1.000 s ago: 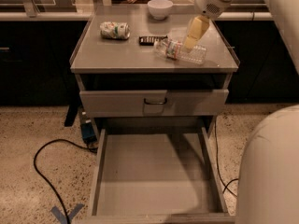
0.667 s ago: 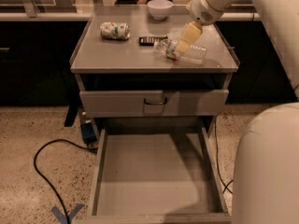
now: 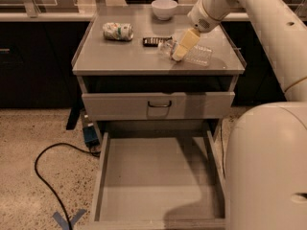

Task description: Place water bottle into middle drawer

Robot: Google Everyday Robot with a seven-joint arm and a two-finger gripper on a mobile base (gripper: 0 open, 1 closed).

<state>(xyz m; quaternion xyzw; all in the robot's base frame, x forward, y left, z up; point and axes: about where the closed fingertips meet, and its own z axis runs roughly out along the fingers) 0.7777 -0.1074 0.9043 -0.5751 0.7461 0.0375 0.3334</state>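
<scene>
The water bottle (image 3: 197, 55), clear and ribbed, lies on its side on the right part of the cabinet top (image 3: 120, 56). My gripper (image 3: 179, 55) reaches down from the upper right, and its cream tip sits right at the bottle's left end, over it. I cannot see whether it touches the bottle. The middle drawer (image 3: 153, 176) is pulled wide open below, and its flat grey floor holds nothing.
A crushed white-green can (image 3: 117, 31), a dark flat bar (image 3: 156, 41) and a white bowl (image 3: 164, 8) are on the cabinet top. A drawer front with a dark handle (image 3: 159, 104) sits above the open drawer. A black cable (image 3: 43, 176) lies on the floor at left. My white arm (image 3: 268, 166) fills the right.
My gripper has moved down and to the left, closer onto the bottle's left end. The bottle and the drawer have not moved.
</scene>
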